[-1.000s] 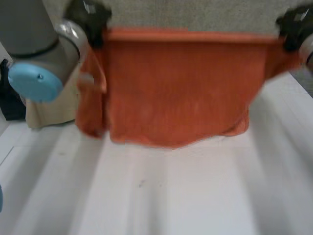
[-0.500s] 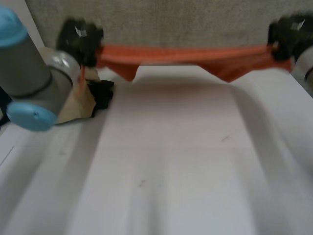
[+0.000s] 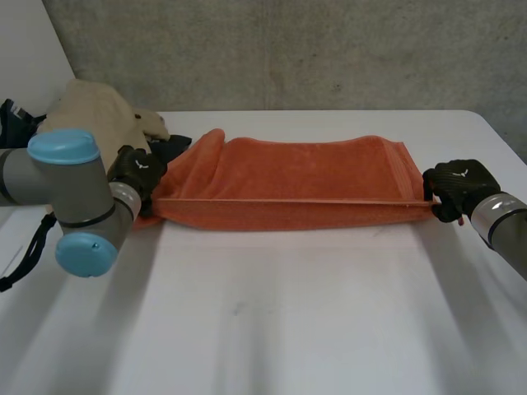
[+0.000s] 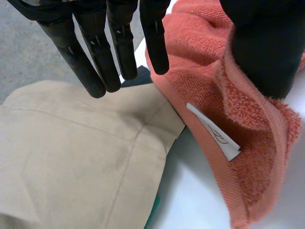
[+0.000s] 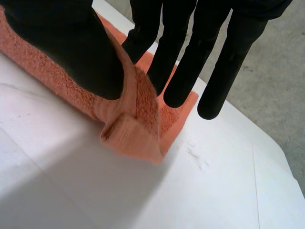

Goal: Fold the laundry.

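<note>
An orange towel (image 3: 288,181) is laid folded lengthwise across the white worktop (image 3: 288,313). Its left corner is clamped under the thumb of the left hand (image 3: 136,174), with the fingers straight; the pinch point is hidden by the thumb. Its right corner is pinched between the thumb and straight fingers of the right hand (image 3: 457,188). A beige cloth (image 3: 95,111) beside the left end is partly hidden by the left arm. A dark item (image 3: 173,148) between the two cannot be identified.

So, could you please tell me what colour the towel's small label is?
The label on the towel is white; the left wrist view shows it best.
</note>
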